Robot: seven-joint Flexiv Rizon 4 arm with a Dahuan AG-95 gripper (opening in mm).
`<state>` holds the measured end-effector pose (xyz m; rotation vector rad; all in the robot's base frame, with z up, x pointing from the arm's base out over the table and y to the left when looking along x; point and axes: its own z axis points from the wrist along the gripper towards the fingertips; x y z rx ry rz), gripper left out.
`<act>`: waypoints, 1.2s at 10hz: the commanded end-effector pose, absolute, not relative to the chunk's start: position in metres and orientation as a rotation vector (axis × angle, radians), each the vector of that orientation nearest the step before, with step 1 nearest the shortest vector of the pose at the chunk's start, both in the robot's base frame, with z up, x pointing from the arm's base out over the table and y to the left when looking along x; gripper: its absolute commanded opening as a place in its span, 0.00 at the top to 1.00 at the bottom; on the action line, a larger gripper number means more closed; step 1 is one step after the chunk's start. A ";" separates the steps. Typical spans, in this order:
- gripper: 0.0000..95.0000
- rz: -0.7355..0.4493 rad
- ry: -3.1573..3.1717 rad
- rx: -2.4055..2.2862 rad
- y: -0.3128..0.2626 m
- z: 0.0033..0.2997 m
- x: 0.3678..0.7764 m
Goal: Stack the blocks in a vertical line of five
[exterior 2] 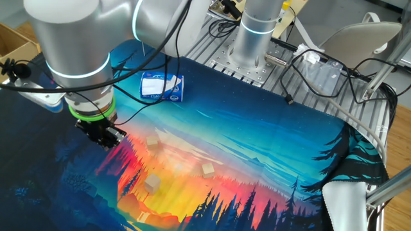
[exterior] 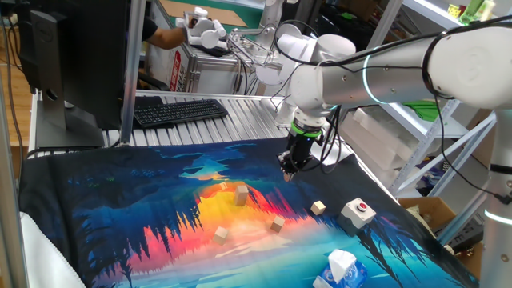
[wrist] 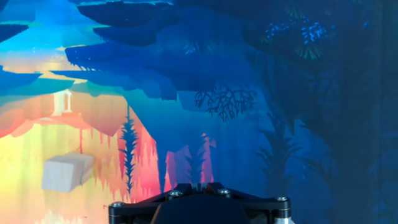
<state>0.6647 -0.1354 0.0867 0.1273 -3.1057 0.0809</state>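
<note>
Several pale wooden blocks lie apart on the printed cloth: one (exterior: 242,193) near the middle, one (exterior: 277,224) in front of it, one (exterior: 221,234) nearer the front, and one (exterior: 318,208) to the right. None is on top of another. My gripper (exterior: 288,170) hangs well above the cloth, behind and right of the middle block, touching no block. In the other fixed view the gripper (exterior 2: 106,140) is left of a block (exterior 2: 152,142). In the hand view the gripper (wrist: 199,185) is shut and empty, with one block (wrist: 65,172) lying low on the left.
A white box with a red button (exterior: 358,211) sits right of the blocks. A blue-and-white carton (exterior: 340,268) stands at the front right. A keyboard (exterior: 178,110) and a monitor stand (exterior: 68,120) are on the slatted table behind the cloth.
</note>
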 end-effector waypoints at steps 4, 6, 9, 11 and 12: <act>1.00 0.074 -3.102 0.174 -0.135 0.086 0.666; 1.00 0.073 -3.101 0.172 -0.135 0.086 0.666; 1.00 0.074 -3.106 0.162 -0.135 0.086 0.666; 1.00 0.065 -3.114 0.162 -0.136 0.086 0.666; 1.00 0.054 -3.125 0.192 -0.138 0.086 0.667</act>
